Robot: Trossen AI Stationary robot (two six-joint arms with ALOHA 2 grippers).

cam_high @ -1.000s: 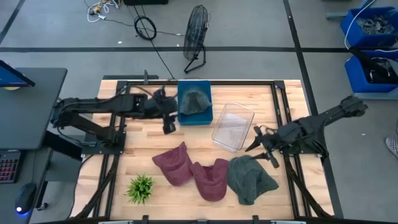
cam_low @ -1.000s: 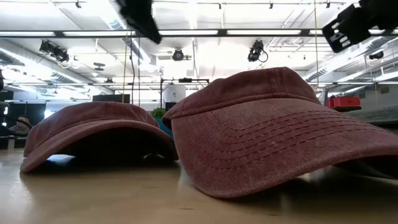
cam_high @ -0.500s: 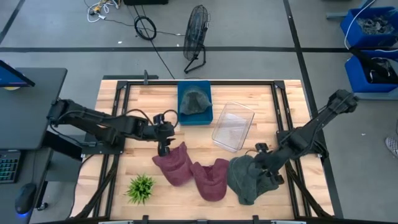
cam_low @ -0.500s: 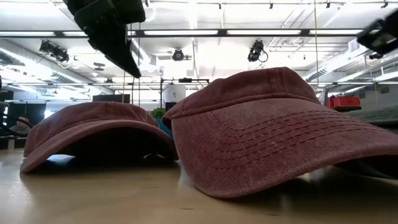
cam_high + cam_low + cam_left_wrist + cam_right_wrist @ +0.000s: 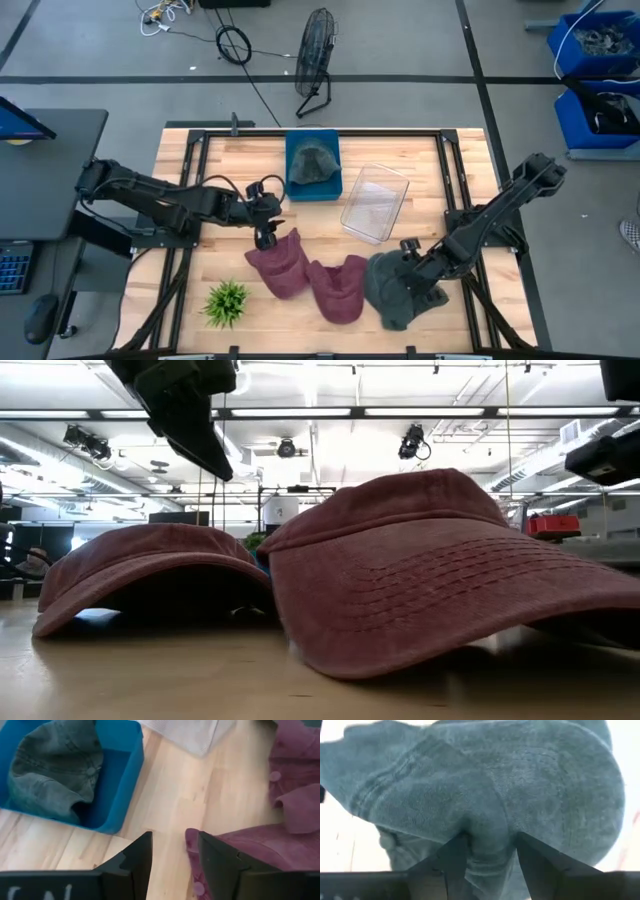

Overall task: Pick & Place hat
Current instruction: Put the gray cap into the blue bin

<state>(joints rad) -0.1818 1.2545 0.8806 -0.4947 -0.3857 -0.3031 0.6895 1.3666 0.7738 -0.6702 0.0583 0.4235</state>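
Note:
Two maroon hats lie on the table: the left one (image 5: 277, 263) (image 5: 150, 565) and the middle one (image 5: 338, 288) (image 5: 440, 570). A grey-green hat (image 5: 400, 290) lies to their right. Another green hat (image 5: 312, 162) sits in a blue bin (image 5: 330, 190). My left gripper (image 5: 265, 235) (image 5: 172, 855) is open well above the left maroon hat's far edge (image 5: 192, 845). My right gripper (image 5: 408, 262) (image 5: 490, 852) is open, down on the grey-green hat. My left gripper: one finger (image 5: 220, 862) stands over the left maroon hat's far edge, not touching it. My right gripper's open fingers stand on the grey-green hat's crown with a ridge of its cloth (image 5: 487, 837) bulging between them. They come from above, slanting from the table's right. The hat lies on the table.
A clear plastic container (image 5: 375, 203) lies beside the blue bin at the middle back. A small green plant (image 5: 226, 300) stands near the front left. Bare wood shows between the bin and the hats.
My left gripper has gone from the blue bin toward the near edge to the left maroon hat, then kept still. My right gripper has gone down and toward the near edge onto the grey-green hat. The middle maroon hat has shifted a little in the low view.

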